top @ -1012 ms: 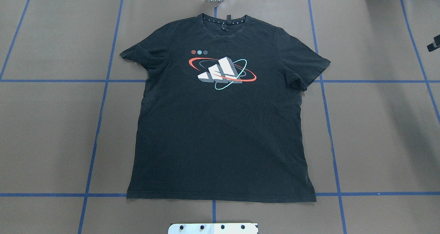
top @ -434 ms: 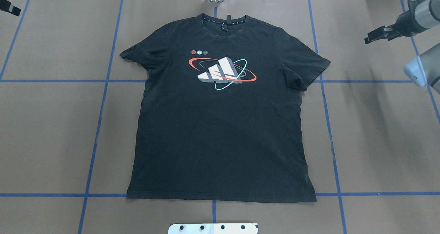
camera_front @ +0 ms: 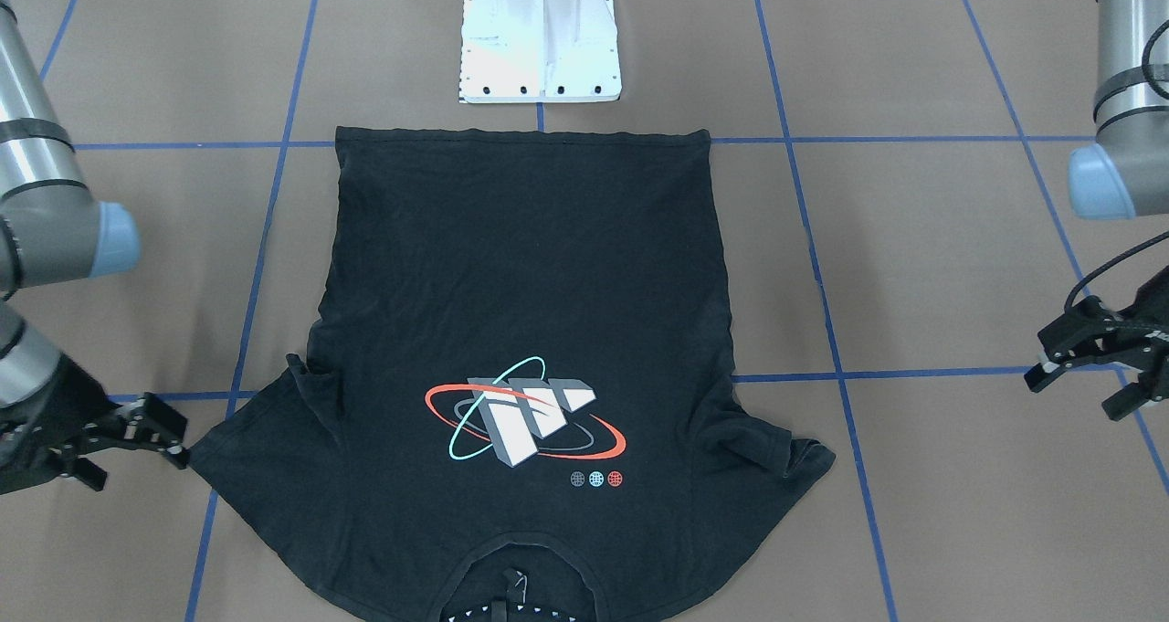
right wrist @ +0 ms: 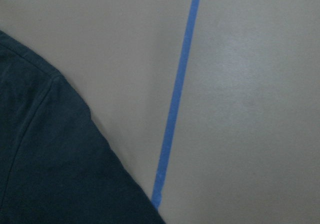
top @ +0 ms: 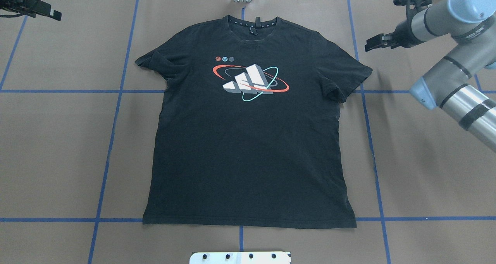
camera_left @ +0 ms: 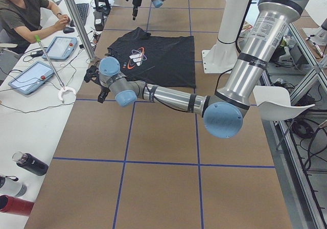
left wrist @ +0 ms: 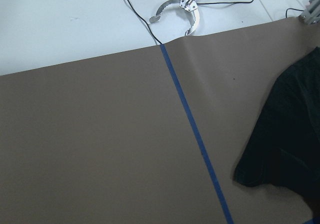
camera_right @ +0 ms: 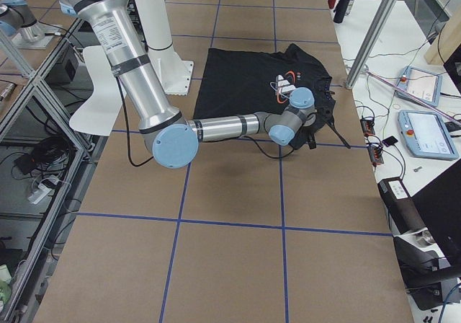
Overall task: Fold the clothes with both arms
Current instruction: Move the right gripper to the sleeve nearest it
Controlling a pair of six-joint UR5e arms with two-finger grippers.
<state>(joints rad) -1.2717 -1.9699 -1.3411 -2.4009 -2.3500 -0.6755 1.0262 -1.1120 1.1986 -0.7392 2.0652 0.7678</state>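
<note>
The black T-shirt (top: 248, 147) lies flat and logo-up on the bench (top: 426, 159), between the two claws. The right claw (camera_front: 173, 439), fingers parted and empty, hangs just beside one sleeve tip (camera_front: 219, 467). The left claw (camera_front: 1068, 389), also spread and holding nothing, is well apart from the other sleeve (camera_front: 795, 458), with bare bench between. The hem (top: 248, 224) and side edges lie straight, with open bench beyond them.

one black t-shirt (top: 248, 147), two robot arms (camera_front: 1128, 83) (camera_front: 36, 174), two grippers (camera_front: 1076, 394) (camera_front: 137, 444)

Left hand (camera_front: 1070, 377), right hand (camera_front: 169, 439) spread apart
</note>
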